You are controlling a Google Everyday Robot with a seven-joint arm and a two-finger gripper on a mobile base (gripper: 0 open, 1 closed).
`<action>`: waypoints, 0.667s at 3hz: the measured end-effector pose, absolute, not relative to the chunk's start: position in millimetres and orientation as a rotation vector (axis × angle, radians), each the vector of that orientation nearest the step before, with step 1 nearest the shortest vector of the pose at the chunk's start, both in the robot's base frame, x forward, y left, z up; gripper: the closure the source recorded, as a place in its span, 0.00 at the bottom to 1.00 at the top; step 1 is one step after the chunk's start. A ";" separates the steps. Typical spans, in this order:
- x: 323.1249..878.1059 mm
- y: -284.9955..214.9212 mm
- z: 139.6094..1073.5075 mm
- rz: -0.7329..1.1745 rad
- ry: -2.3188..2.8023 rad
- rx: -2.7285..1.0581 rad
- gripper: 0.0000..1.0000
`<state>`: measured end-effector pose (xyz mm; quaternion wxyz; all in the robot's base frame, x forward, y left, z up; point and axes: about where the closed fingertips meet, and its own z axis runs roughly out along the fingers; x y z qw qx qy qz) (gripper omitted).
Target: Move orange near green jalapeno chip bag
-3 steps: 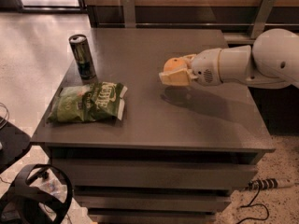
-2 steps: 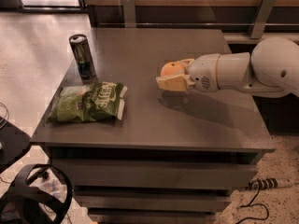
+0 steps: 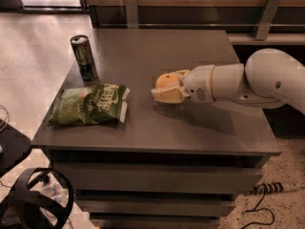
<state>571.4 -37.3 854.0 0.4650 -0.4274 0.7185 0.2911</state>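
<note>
Currently, the gripper (image 3: 169,87) pinches the orange (image 3: 165,80) between its pale fingers, just above the middle of the grey table (image 3: 190,128). The green jalapeno chip bag (image 3: 88,105) lies flat nearer the table's left edge as viewed, separated from the orange by a strip of tabletop. A dark drink can (image 3: 84,58) stands upright just behind the bag.

Dark grey table (image 3: 190,46) w/ drawers below. On it: green jalapeno chip bag (image 3: 90,105) flat at front left, dark can (image 3: 84,57) upright just behind. Over mid-table hovers gripper (image 3: 162,86) clasping orange (image 3: 166,79).
</note>
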 end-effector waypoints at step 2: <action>557.0 -0.2 835.3 0.799 1.725 -1.100 1.00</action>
